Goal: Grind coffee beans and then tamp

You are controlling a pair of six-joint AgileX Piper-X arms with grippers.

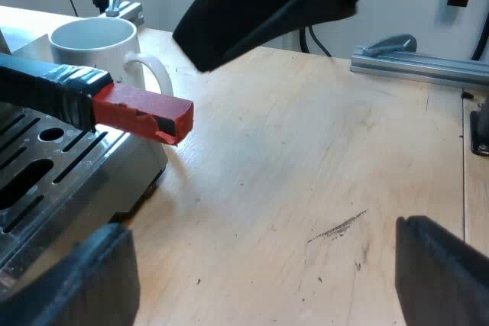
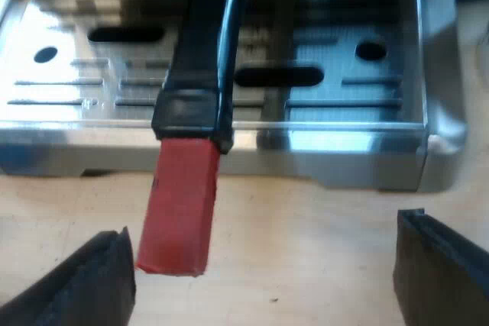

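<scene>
Wooden tabletop (image 1: pixel 306 158) is stretching beneath me — my left gripper (image 1: pixel 267 265) and right gripper (image 2: pixel 267 261) are both gaping wide, empty, the holder's red-tipped handle (image 2: pixel 179 211) jutting from the espresso machine (image 2: pixel 344 143) just ahead of them.

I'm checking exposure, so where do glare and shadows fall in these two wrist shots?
Right wrist view: bright glare along the front lip of the slotted metal drip tray, with a dark reflection beside the black handle with a red end. Left wrist view: the white ceramic mug is evenly lit; soft shade on the wooden table under the tray's edge.
</scene>
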